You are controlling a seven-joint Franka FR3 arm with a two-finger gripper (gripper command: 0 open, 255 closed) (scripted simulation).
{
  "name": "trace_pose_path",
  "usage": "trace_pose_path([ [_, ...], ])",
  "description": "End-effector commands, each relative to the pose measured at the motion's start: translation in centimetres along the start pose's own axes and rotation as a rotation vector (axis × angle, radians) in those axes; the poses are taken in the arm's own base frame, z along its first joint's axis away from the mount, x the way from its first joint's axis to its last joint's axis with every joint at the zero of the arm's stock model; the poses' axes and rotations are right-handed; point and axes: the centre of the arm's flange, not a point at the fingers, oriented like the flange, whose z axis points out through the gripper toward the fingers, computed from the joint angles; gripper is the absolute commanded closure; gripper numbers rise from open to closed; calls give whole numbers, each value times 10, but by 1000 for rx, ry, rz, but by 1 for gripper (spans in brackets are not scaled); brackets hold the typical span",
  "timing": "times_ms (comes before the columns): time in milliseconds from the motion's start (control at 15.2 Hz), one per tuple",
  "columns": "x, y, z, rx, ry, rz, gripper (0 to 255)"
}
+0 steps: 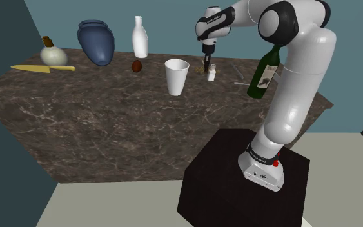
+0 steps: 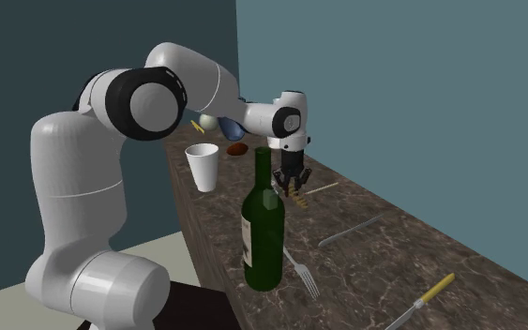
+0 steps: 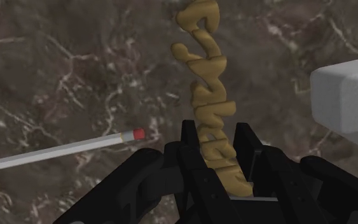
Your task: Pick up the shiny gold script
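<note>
ok so from where I'm standing the gripper (image 3: 217,132) is down at the counter (image 1: 109,129), toward the far edge past the white cup (image 1: 176,76), and it's got the gold script (image 3: 203,70) between its fingers. The word lies along the dark marbled top. The two black fingers are drawn in narrow around one end of it, one on each side, and they look to be touching both edges. I'd call that a closed pinch on the lettering, not an open hand. Can't tell if it's off the surface at all.

A grey pencil (image 3: 63,149) with a red tip lies near one side and a white block (image 3: 349,95) sits on the other, neither touching the script. The green wine bottle (image 1: 265,72) stands closer to the arm's stand.

Handling-wise, my guess is it's thin, stiff and light, with a glossy finish that'll be slippery. The skinny joins between letters look like the weak spots, so no hard squeezing. Pinched at the end like this, the long part sticks out past the fingers and could swivel or droop. Personally I'd take it nearer the middle, across a fat letter, and lift slow and straight up
</note>
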Motion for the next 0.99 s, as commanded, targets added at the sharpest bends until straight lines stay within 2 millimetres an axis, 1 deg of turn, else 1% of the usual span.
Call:
trace_pose_path([
  [0,-1,0,-10,0,0,0,255],
  [792,-7,0,-73,0,0,0,255],
  [924,-7,0,-74,0,0,0,255],
])
